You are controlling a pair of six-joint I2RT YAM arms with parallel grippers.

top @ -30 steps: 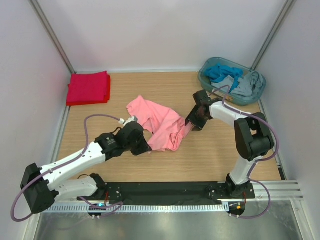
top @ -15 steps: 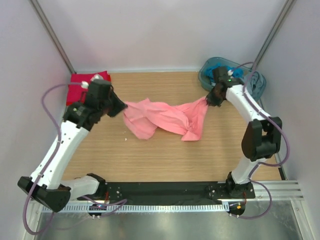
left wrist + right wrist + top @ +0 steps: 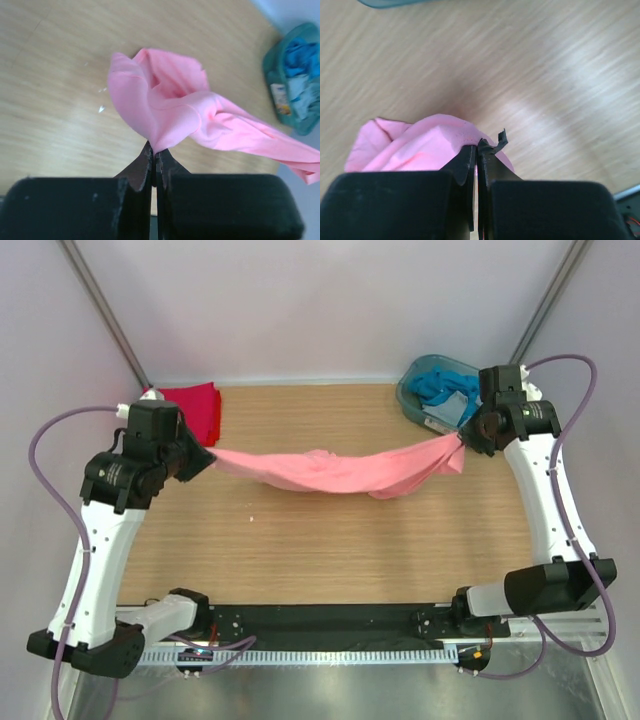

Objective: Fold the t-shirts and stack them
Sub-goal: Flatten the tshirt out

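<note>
Since half a second ago both arms have swung outward. The pink cloth that sagged in a loose bunch between them is now pulled out long.

Left gripper (image 3: 206, 457): jaws pressed together, pinching one end of the salmon-pink soft cloth t-shirt (image 3: 330, 471). On the left wrist view I see a fold of cloth coming straight out of the tips.

Right gripper (image 3: 461, 442): jaws also clamped, on the opposite end of the same shirt, with cloth bunched at its tips.

The shirt hangs between the two grippers as a twisted, sagging band. It is lowest around the middle and looks lifted off the light wooden table (image 3: 330, 560).

Just behind the left gripper, the bright red folded cloth t-shirt (image 3: 195, 405) lies flat in the far left corner of the table, partly hidden by that arm.

Near the right gripper, in the far right corner, stands a teal plastic basket (image 3: 412, 400) holding rumpled blue and pale cloth (image 3: 440, 385).
</note>
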